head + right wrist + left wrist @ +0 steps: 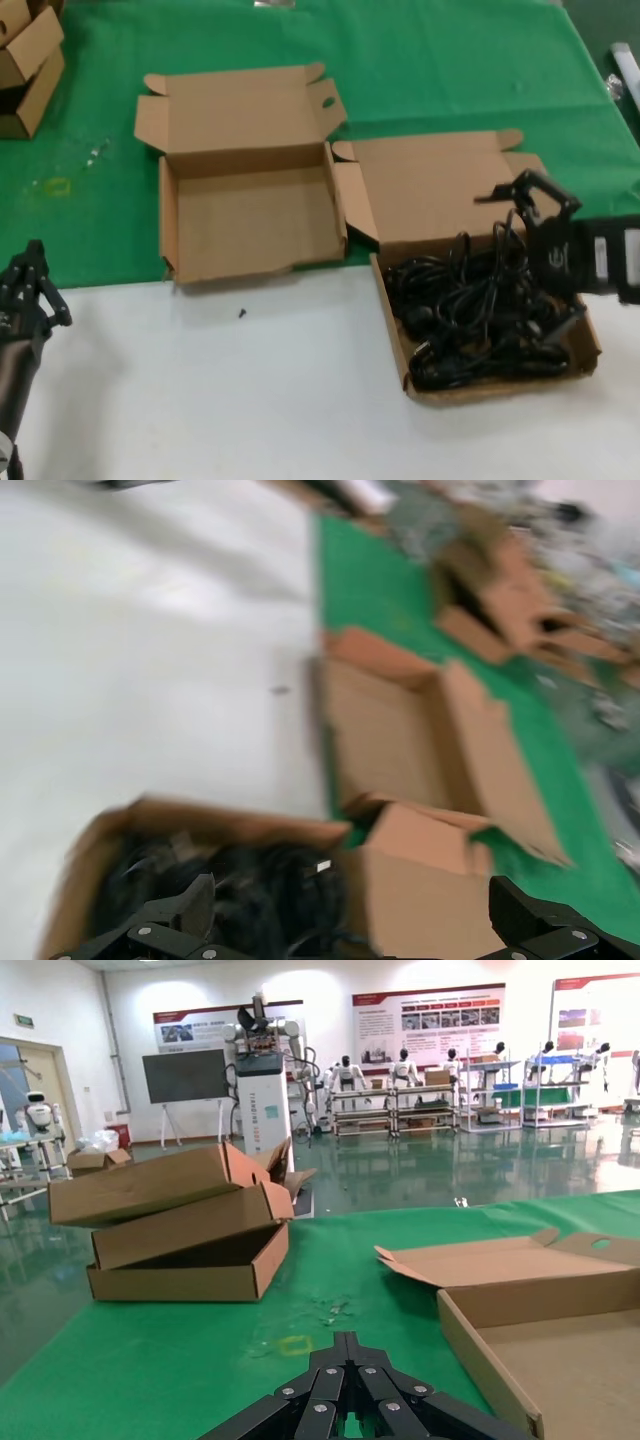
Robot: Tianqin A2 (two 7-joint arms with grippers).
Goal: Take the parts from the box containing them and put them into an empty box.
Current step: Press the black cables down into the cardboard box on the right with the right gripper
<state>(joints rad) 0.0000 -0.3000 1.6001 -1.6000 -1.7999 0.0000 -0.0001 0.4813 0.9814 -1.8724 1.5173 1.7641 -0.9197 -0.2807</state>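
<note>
From the head camera, the right gripper [537, 250] hangs over the far-right edge of the full box [590, 345], jaws spread wide above the tangled power cords [470, 315]. The empty box [170, 225] sits just left of the full box, nearly touching it. The left gripper [28, 285] waits well to the left, fingers drawn together.

The left wrist camera shows stacked cartons [180, 1225] beyond that gripper.

The right wrist camera looks down on cords and both boxes. Those loops look interlocked; lifting one could drag others out or tip the box.
</note>
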